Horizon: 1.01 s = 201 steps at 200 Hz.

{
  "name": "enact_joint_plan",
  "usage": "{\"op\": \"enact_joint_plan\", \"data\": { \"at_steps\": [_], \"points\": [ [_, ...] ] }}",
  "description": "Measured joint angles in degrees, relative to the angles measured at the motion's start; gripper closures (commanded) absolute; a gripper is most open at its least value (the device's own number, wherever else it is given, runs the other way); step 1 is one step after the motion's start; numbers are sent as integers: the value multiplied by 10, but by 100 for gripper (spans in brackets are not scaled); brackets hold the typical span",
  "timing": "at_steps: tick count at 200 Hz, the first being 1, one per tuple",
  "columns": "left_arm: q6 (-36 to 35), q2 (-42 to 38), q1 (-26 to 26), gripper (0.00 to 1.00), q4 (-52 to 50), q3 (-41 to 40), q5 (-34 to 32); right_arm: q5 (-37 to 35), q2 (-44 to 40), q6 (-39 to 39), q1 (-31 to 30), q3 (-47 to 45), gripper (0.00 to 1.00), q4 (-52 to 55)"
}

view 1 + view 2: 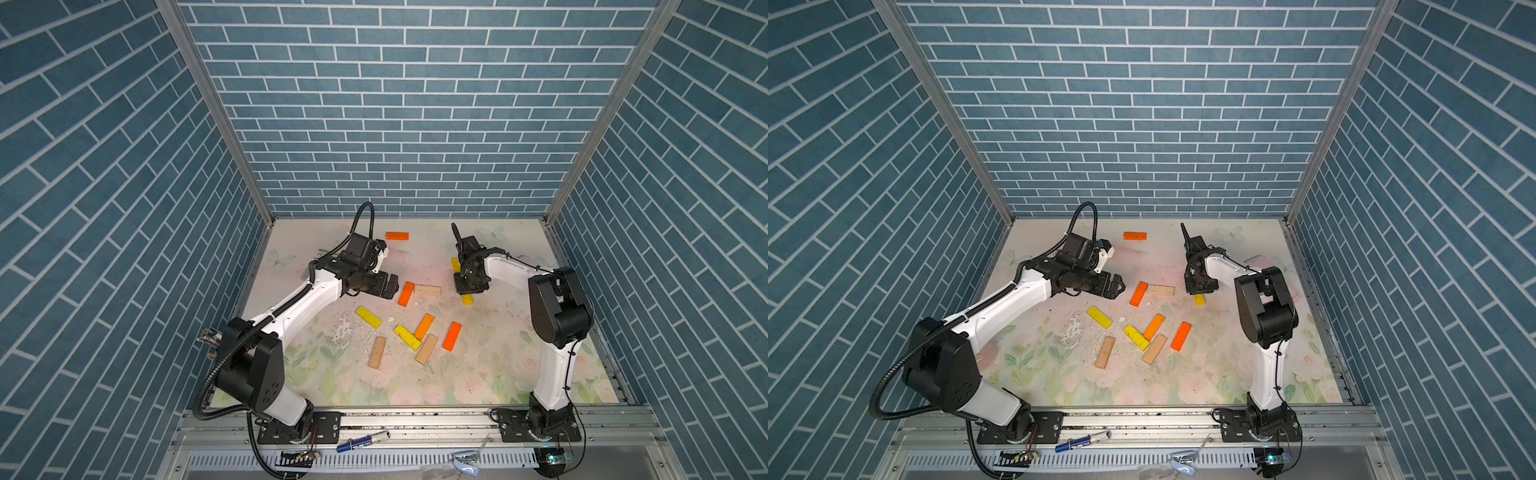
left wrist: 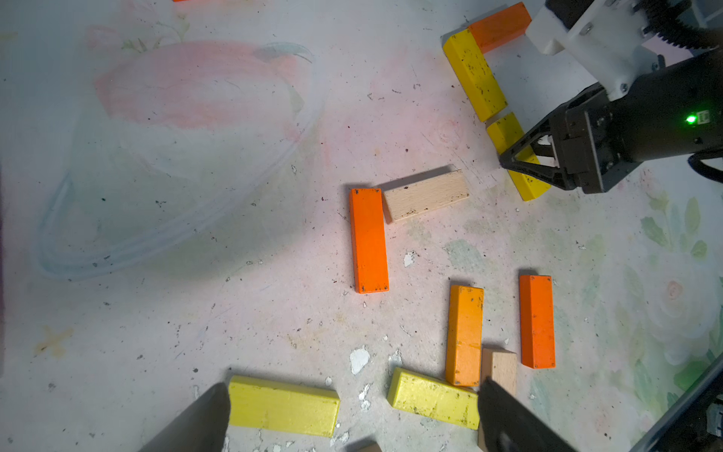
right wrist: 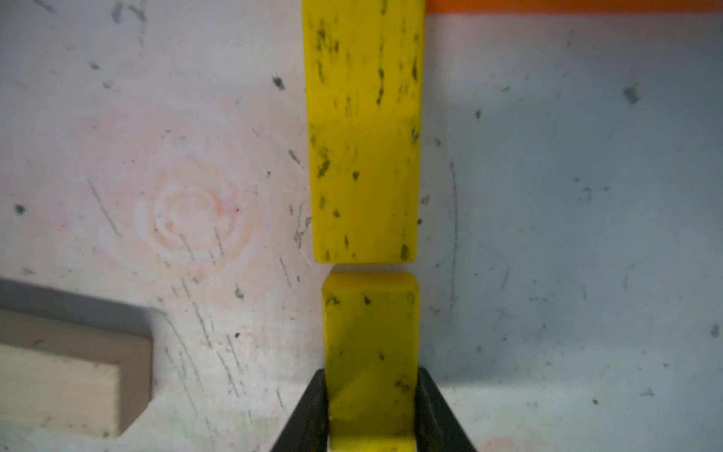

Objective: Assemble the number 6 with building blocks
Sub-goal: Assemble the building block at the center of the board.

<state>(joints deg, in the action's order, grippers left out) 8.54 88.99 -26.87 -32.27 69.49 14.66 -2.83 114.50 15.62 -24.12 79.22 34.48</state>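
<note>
Top views, stock counted from the front edge of the table (image 1: 498, 374) to the back wall (image 1: 415, 124).

Front: lone tan block (image 1: 377, 352), lying by itself. Beside it is a loose cluster of cluster tan block (image 1: 427, 349), cluster yellow block (image 1: 407, 337) and amber block (image 1: 424, 326), their ends meeting. The bright orange block (image 1: 451, 336) sits just apart from them. A stray yellow block (image 1: 368, 317) lies off toward my left side.

Middle: slanted orange block (image 1: 406, 293), with a pale block (image 1: 427, 290) touching it near its far end. My left gripper (image 1: 391, 289) hangs just beside that orange one, jaws spread wide.

Middle, right side: my right gripper (image 3: 371, 391) points down over the held yellow block (image 3: 371, 332). In the right wrist view both fingers (image 3: 313, 415) lie against its long sides, jaws narrow around it.

Farther: second yellow block (image 3: 364, 129), end to end with the held one, a thin gap between them. At its far end, corner orange block (image 2: 499, 25) meets it at an angle.

Farthest: single orange block (image 1: 397, 236), near the back wall.
</note>
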Motion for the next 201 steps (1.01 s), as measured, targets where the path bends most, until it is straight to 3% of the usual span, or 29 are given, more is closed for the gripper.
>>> {"op": "enact_joint_plan", "data": {
  "at_steps": [173, 201],
  "points": [
    [0, 18, 4, 1, 0, 1, 2, -7, 9, 0, 0, 8, 69, -11],
    [0, 18, 4, 1, 0, 2, 3, -8, 9, 0, 0, 8, 64, -11]
  ]
}}
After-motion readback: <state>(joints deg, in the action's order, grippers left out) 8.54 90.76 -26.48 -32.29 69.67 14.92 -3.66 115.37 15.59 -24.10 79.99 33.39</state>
